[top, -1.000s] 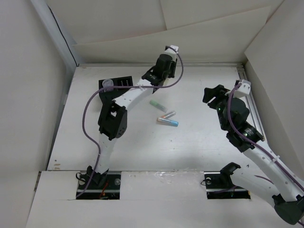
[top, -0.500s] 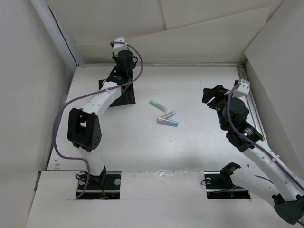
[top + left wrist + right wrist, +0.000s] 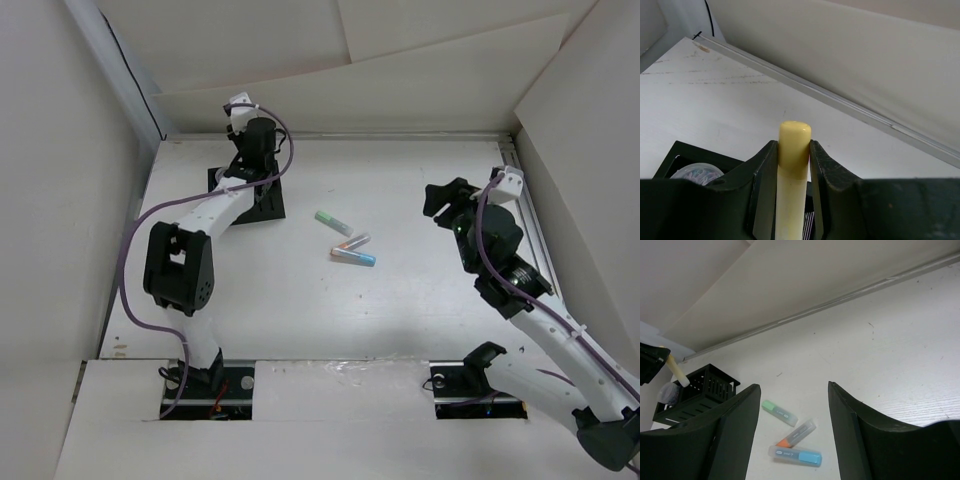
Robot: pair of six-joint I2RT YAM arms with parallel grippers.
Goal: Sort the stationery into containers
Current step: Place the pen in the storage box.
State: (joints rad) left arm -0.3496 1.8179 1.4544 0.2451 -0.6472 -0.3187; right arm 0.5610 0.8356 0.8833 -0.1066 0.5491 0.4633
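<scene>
Presently the left gripper (image 3: 792, 148) is pinching the yellow marker (image 3: 794, 132) upright between its fingers, cap end up, directly above the black organizer (image 3: 268, 206) at the far left of the table (image 3: 420, 320); a small round greyish piece (image 3: 696, 173) sits in one organizer compartment. The right gripper (image 3: 793, 386) hangs with its jaws spread and nothing between them, well apart from the organizer. Three markers lie on the table between the arms: the green marker (image 3: 331, 220) alone, and the pinkish-grey marker (image 3: 353, 242) just beside the clear blue-ended marker (image 3: 355, 257).
</scene>
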